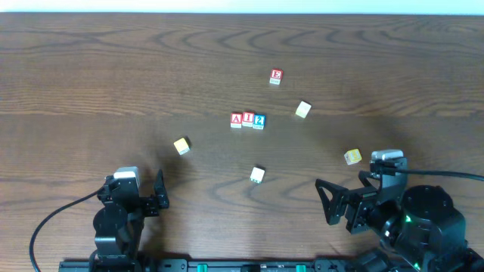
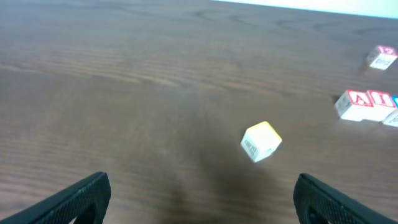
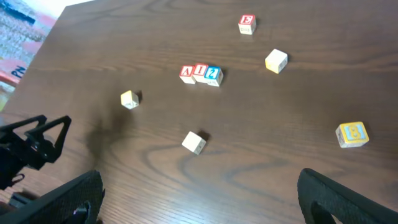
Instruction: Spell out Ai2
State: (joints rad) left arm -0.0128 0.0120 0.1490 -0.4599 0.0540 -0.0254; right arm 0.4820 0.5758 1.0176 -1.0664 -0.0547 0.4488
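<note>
Three lettered blocks sit touching in a row near the middle of the desk [image 1: 91, 68]: a red A block [image 1: 237, 120], a red I block [image 1: 248, 120] and a blue 2 block [image 1: 259, 121], reading "AI2" from the overhead view. A red E block [image 1: 276, 76] lies apart beyond them, and a pale plain-faced block [image 1: 303, 109] sits tilted to the right of the row. A yellow block [image 1: 181, 146] lies to the row's left, nearer the left arm, and a white block [image 1: 258, 175] lies on the near side of the row. A yellow-edged block [image 1: 353, 156], whose character I cannot read for certain, rests just beside the right arm's wrist.

The left gripper [image 2: 202, 179] is spread wide and holds nothing, with the yellow block on the desk ahead of it. The right gripper [image 3: 200, 176] is also spread wide and empty, well back from the row.
</note>
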